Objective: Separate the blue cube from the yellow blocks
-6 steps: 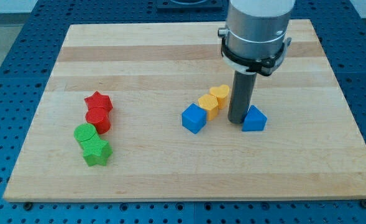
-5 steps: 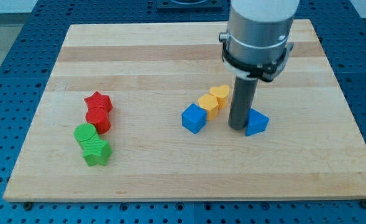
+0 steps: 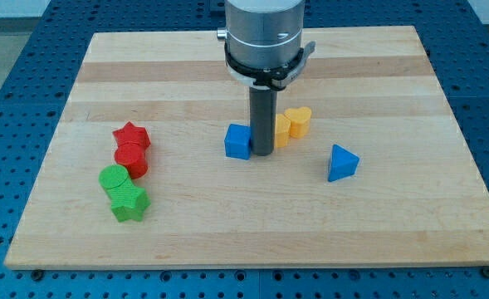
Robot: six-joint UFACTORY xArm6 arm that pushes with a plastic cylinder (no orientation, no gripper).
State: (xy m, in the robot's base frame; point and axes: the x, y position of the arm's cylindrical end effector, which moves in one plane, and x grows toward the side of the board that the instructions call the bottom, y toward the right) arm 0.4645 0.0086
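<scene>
Blue cube (image 3: 238, 141): touching my tip at its 9 o'clock.
Yellow blocks (image 3: 292, 124): just beside tip, 2 o'clock.
Tip (image 3: 262, 153): between them.
Rod: upright, bare, grasping nothing.

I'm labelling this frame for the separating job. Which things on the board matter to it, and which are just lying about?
Part of the job:
- blue cube
- two yellow blocks, right of the rod
- my tip, standing between the cube and the yellow blocks

Just lying about:
- blue triangular block
- red star and red cylinder
- green cylinder and green star
</scene>
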